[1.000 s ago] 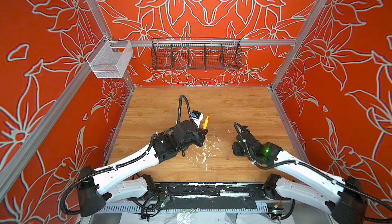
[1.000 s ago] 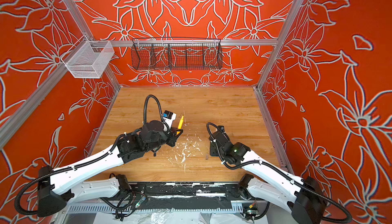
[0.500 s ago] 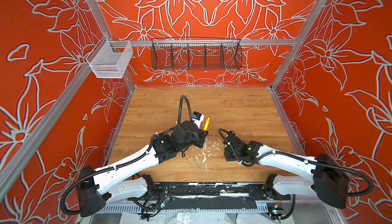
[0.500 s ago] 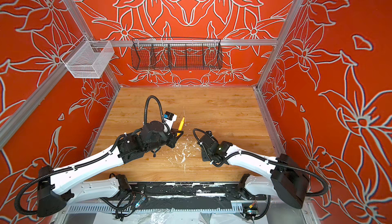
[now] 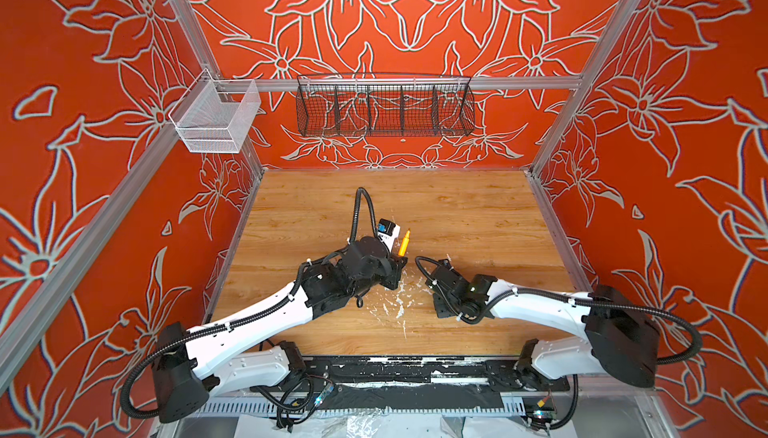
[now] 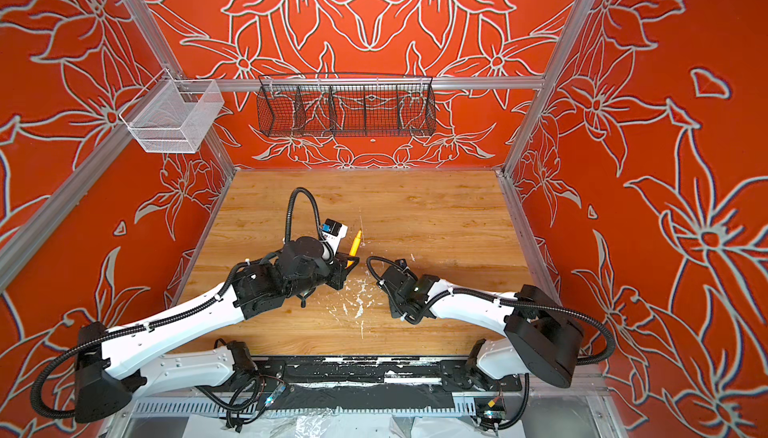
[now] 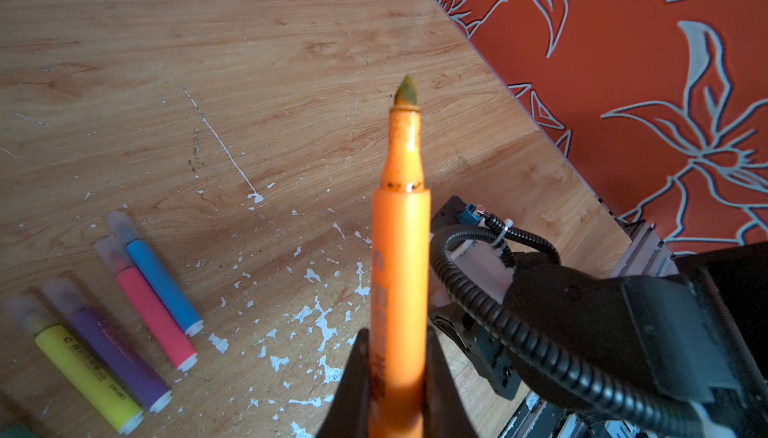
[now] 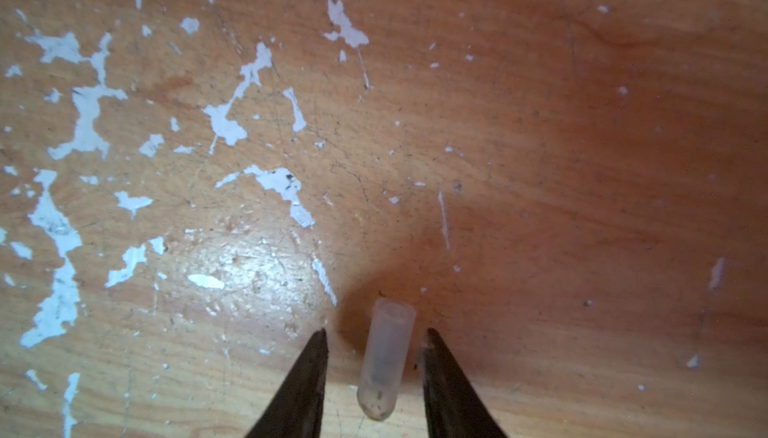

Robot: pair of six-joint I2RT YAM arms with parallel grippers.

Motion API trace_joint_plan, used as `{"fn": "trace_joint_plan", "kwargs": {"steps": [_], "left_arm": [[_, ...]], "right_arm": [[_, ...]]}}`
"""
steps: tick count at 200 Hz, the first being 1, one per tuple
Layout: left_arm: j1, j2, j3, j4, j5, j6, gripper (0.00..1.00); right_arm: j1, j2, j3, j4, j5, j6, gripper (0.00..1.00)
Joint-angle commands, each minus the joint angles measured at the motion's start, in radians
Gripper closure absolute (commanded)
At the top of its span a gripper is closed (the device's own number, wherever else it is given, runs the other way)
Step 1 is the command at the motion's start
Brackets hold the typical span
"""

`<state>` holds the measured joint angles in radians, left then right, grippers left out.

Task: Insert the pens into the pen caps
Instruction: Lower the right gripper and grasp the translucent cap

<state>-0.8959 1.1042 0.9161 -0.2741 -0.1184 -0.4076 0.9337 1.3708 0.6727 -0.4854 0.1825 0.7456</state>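
My left gripper (image 7: 395, 336) is shut on the orange pen (image 7: 401, 249), which points up and away with its bare tip uncapped. Both top views show this pen (image 5: 404, 243) (image 6: 354, 244) above the table's middle. My right gripper (image 8: 376, 332) is low over the wood and open. A translucent pen cap (image 8: 384, 357) lies between its fingers, with a gap on each side. In the left wrist view the blue pen (image 7: 162, 282), pink pen (image 7: 153, 315), purple pen (image 7: 112, 353) and yellow pen (image 7: 87, 378) lie side by side on the table, each with a cap on.
White flecks of chipped surface (image 5: 399, 303) spot the wooden table (image 5: 478, 216) between the arms. A black wire basket (image 5: 384, 106) hangs on the back wall and a white mesh basket (image 5: 216, 118) on the left rail. Orange walls close three sides.
The right arm has swung in toward the table's middle and its jaws have narrowed around the cap. The left arm and the orange pen have not moved.
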Motion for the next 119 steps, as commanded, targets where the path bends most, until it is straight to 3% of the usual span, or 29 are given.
{"fn": "trace_joint_plan", "kwargs": {"steps": [1, 54, 119], "left_arm": [[0.000, -0.014, -0.002, -0.007, -0.008, -0.005, 1.00], [0.001, -0.023, -0.006, -0.016, -0.006, -0.013, 1.00], [0.000, -0.045, -0.021, 0.007, 0.011, -0.005, 1.00]], "right_arm": [[0.009, 0.010, -0.024, -0.006, 0.031, 0.025, 0.61], [0.011, 0.067, -0.046, 0.032, 0.027, 0.033, 0.75], [0.015, 0.076, -0.071, 0.047, 0.051, 0.046, 0.84]]}}
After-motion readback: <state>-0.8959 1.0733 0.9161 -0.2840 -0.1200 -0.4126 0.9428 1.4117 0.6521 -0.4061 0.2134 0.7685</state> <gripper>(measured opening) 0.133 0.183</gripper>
